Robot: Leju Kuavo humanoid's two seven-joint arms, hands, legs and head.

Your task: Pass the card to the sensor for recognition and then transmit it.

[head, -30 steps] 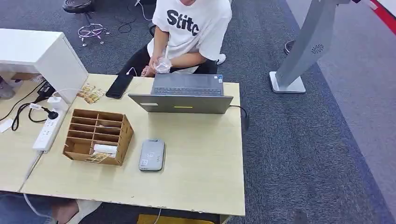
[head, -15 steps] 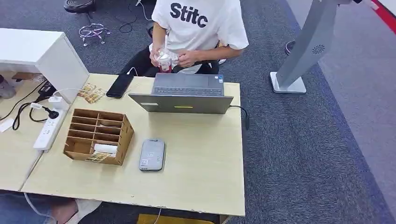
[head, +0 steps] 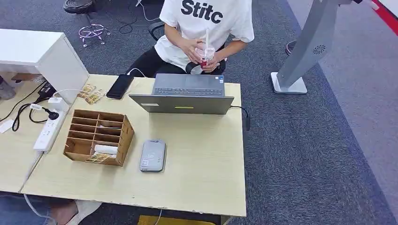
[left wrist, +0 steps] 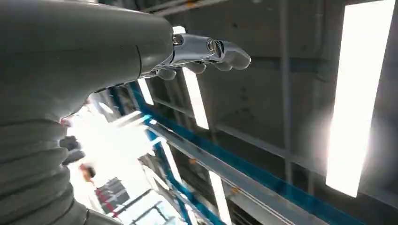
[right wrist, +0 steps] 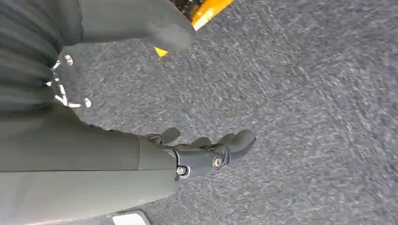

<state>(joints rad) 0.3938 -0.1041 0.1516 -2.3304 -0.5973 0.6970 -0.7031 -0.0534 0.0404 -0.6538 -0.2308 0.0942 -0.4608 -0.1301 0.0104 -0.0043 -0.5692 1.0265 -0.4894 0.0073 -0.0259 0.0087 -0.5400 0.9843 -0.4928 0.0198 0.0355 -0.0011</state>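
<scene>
A grey flat sensor (head: 153,155) lies on the wooden table (head: 197,173), just right of a brown cardboard organiser box (head: 98,136). A white roll (head: 105,149) lies in the box's front compartment. In the left wrist view my left hand (left wrist: 202,51) points up at ceiling lights, its fingers stretched out and holding nothing. In the right wrist view my right hand (right wrist: 206,152) hangs over grey carpet, its fingers loosely apart and empty.
An open grey laptop (head: 187,95) stands at the table's far side, and a person in a white T-shirt (head: 206,18) sits behind it holding a drink cup (head: 205,54). A black phone (head: 120,86), several loose cards (head: 91,93) and a power strip (head: 47,131) lie at the left. A grey stand (head: 305,51) rises at the right.
The person behind the laptop has shifted to the right and raised the drink cup. Nothing on the table has moved.
</scene>
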